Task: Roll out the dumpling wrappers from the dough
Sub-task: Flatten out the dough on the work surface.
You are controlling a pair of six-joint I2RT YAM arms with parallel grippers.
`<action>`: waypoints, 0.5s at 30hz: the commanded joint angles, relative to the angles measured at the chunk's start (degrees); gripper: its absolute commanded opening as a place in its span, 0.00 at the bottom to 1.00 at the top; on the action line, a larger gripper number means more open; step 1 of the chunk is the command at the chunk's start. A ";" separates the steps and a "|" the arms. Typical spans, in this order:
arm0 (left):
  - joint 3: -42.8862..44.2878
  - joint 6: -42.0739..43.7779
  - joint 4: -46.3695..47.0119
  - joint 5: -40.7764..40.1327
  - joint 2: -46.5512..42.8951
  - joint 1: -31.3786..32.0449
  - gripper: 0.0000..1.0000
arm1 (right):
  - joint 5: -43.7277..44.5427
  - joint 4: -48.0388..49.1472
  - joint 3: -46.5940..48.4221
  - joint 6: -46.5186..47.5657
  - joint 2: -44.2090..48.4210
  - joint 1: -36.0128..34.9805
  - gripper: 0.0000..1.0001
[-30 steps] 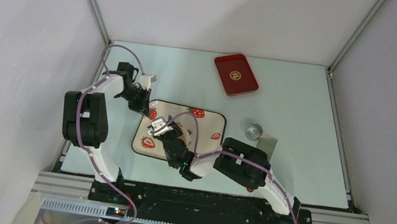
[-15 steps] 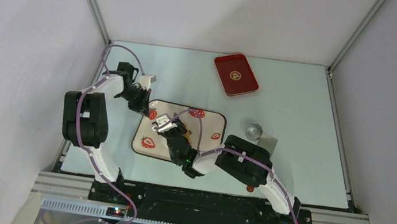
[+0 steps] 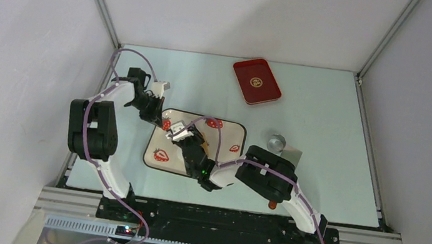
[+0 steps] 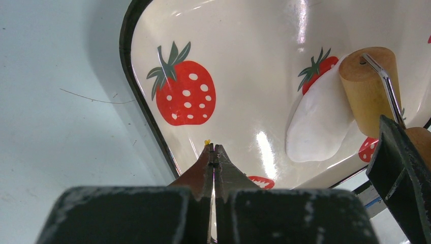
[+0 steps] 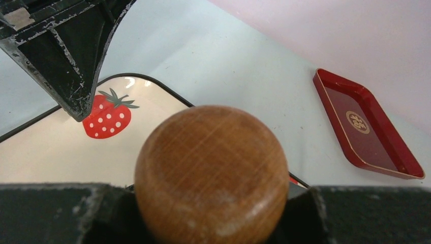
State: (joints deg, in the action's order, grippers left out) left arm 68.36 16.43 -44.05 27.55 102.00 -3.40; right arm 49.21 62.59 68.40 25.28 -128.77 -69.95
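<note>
Dough [image 4: 317,122] half-flattened in strawberry tray [image 4: 133,86], off to right of left gripper [image 4: 214,151], pressed together at tray rim, perhaps pinning it. Overlapped by wooden roller [image 4: 367,86], long axis across dough, clamped in right gripper [image 5: 211,213], clearly nearer arm.

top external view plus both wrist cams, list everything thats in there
cream strawberry-print tray with black rim: 1, cream and red, table's centre-left
flattened white dough piece: 1, white, on that tray
wooden roller with metal frame: 1, tan, on the dough's edge
red rectangular tray: 1, red, far side
small silvery round cup: 1, silver, right of strawberry tray
flat grey piece: 1, grey, beside the cup
pale table: 1
left pincer: black, shut, at strawberry tray's rim
right pincer: black, shut on roller's handle
</note>
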 commanded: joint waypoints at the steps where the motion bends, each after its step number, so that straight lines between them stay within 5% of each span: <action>1: 0.63 -0.71 0.57 0.18 -1.12 -0.20 0.00 | 1.77 -2.10 -1.61 2.69 -4.29 0.70 0.00; 8: 0.55 -0.93 0.61 0.05 0.20 -0.20 0.00 | -1.74 7.16 -0.60 10.61 -7.52 -4.23 0.00; 15: 0.29 -1.15 1.04 -0.04 0.36 -0.18 0.00 | -4.87 5.97 -0.49 10.78 -6.88 -5.98 0.00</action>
State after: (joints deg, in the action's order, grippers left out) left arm 68.36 16.29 -44.01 27.42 102.10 -3.40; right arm 46.57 71.44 68.71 40.14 -132.90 -74.02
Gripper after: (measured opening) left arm 0.002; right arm 0.359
